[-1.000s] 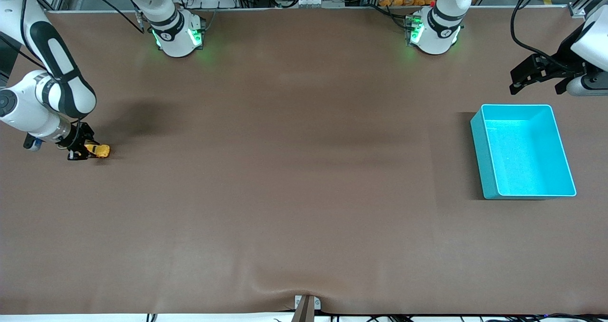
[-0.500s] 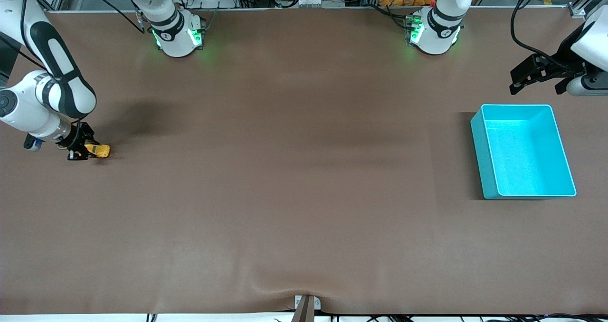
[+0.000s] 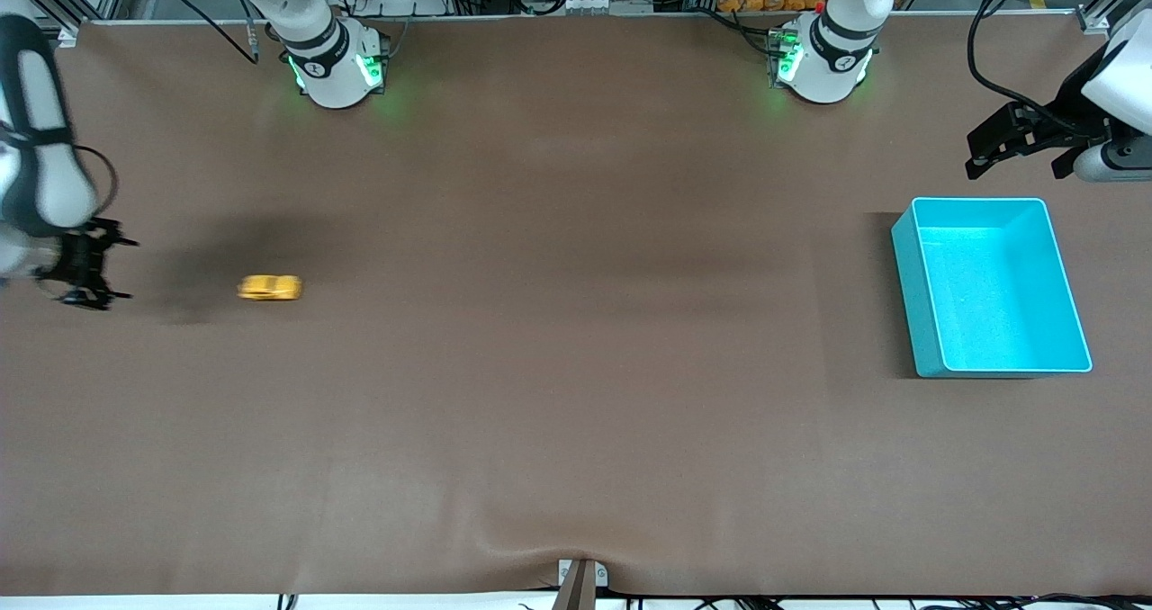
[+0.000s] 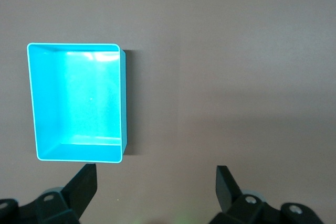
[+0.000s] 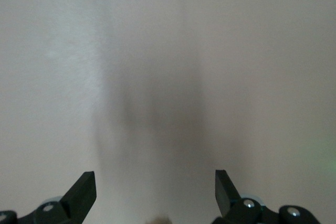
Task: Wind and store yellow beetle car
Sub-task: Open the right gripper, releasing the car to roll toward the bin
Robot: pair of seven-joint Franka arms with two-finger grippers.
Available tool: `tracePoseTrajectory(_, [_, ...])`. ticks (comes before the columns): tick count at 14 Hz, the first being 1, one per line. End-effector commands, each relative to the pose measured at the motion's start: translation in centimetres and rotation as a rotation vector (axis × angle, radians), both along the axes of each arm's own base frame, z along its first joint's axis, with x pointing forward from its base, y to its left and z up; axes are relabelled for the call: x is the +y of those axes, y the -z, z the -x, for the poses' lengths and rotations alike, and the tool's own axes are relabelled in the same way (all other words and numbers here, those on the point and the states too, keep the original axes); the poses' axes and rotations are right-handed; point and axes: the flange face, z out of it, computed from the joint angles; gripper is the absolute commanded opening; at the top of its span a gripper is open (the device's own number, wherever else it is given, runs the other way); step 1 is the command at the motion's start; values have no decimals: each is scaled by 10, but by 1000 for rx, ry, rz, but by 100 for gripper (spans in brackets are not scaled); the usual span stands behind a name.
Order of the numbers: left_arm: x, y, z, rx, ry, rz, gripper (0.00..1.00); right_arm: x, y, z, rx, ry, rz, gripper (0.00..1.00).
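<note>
While the yellow beetle car (image 3: 269, 287) stands free on the table (image 3: 558, 322) at the right arm's end, no gripper touches it. Its outline is streaked lengthwise, which suggests that it is rolling under its own spring toward the left arm's end; on that reading, winding and release are complete. The right gripper (image 3: 85, 270) is near the car, toward the table edge, with its fingers (image 5: 84, 190) spread wide and nothing between them. The left gripper (image 3: 999, 147) waits over the table beside the turquoise bin (image 3: 904, 268), fingers (image 4: 84, 182) likewise wide apart and empty. The bin interior is bare. Storage is not yet done: the car lies well apart from the bin and remains to be caught, lifted and placed inside.
</note>
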Motion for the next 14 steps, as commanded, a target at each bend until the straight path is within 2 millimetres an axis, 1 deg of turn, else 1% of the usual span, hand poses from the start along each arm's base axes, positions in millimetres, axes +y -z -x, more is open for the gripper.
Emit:
tracePoseTrajectory(1, [-2, -7, 4, -3, 2, 19, 100, 0, -63, -20, -9, 21, -65, 100])
tracePoseTrajectory(2, [-2, -7, 4, -3, 2, 19, 100, 2, -72, -21, 0, 14, -69, 100])
tracePoseTrajectory(4, [-2, -7, 4, -3, 2, 19, 100, 14, -98, -34, -19, -14, -60, 100])
tracePoseTrajectory(5, [-2, -7, 4, -3, 2, 19, 100, 24, -106, -41, -23, -36, -54, 100])
tracePoseTrajectory(7, [-2, -7, 4, -3, 2, 19, 100, 38, -112, -47, -29, -90, -44, 100])
tracePoseTrajectory(9, [-2, -8, 4, -5, 2, 19, 100, 38, -121, -45, -43, -154, -50, 100])
tracePoseTrajectory(11, [-1, -7, 4, -3, 0, 19, 100, 40, -122, -43, -47, -223, -64, 100])
tracePoseTrajectory(13, [-1, -7, 4, -3, 0, 19, 100, 57, -121, -50, -49, -317, -75, 100])
tracePoseTrajectory(14, [-1, -7, 4, -3, 0, 19, 100, 73, -121, -55, -50, -394, -84, 100])
